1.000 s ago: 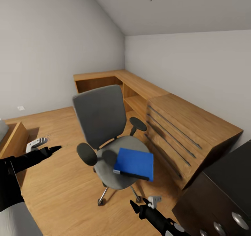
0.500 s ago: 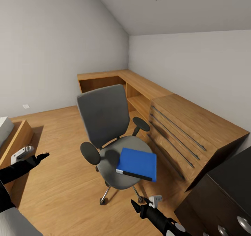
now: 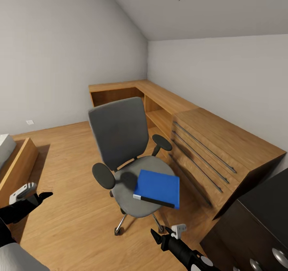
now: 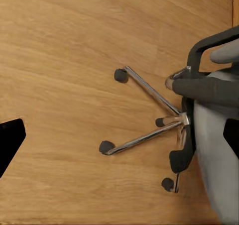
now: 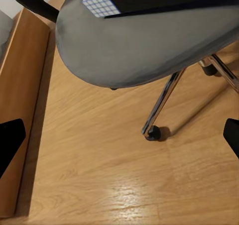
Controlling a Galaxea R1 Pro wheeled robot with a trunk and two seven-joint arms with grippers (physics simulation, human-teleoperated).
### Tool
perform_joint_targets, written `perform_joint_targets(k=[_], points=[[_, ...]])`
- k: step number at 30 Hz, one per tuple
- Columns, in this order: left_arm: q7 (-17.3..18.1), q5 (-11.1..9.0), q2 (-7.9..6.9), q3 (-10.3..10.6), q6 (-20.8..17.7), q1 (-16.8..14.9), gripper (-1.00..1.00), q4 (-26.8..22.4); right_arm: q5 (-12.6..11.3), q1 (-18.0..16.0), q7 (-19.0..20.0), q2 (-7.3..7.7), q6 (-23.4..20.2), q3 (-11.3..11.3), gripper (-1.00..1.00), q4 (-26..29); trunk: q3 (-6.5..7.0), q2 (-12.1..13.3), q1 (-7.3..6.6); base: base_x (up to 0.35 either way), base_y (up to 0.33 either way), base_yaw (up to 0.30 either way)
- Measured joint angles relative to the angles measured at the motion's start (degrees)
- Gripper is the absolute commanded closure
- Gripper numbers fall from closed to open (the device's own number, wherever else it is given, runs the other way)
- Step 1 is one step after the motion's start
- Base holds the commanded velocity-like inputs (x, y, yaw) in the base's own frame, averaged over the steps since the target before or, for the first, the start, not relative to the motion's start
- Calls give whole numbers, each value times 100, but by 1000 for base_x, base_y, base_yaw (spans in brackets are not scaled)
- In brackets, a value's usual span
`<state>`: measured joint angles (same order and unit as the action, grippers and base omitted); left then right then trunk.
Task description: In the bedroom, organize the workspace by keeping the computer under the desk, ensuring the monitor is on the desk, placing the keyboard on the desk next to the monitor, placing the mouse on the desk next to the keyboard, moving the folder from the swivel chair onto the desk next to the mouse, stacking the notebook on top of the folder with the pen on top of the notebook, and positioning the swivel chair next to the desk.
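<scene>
Left end effector (image 3: 38,196) now lower and further toward left edge of head view than second ago, drawn back from swivel chair (image 3: 128,159). Whole head view shifted between one second and half second ago: camera move. Right end effector (image 3: 166,235) nearly unchanged.

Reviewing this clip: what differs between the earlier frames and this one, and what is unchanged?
The left gripper has drawn back and down toward the robot across the three head views. Between the first two the whole picture shifted, so the camera moved. Nothing was grasped or released. The folder still lies on the swivel chair seat, and the right gripper hangs below the seat much as before.
</scene>
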<state>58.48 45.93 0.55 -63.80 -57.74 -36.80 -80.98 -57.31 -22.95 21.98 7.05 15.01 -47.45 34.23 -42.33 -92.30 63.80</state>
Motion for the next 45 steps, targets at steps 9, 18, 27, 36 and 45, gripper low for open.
perform_joint_targets(k=[9,18,27,36,45], points=[[-74,1310,40,-299,408,-1,-100,639,0,-1,-24,0,0,16,-100,-2,0,0,0,0,0,0],[-879,1550,484,-745,1828,-1,-100,1000,-1,-2,-28,0,3,95,-100,-139,0,0,0,0,0,0],[-2641,1524,941,-971,2669,0,-100,1539,0,1,-19,0,15,153,-100,-201,0,0,0,0,0,0],[-3648,1542,940,-1308,3800,-1,-100,2695,0,-1,-20,6,29,172,-100,-211,0,0,0,0,0,0],[-4777,1553,939,-1585,4837,-1,-100,3568,-1,-3,-29,9,22,451,-100,-213,0,0,0,0,0,0]])
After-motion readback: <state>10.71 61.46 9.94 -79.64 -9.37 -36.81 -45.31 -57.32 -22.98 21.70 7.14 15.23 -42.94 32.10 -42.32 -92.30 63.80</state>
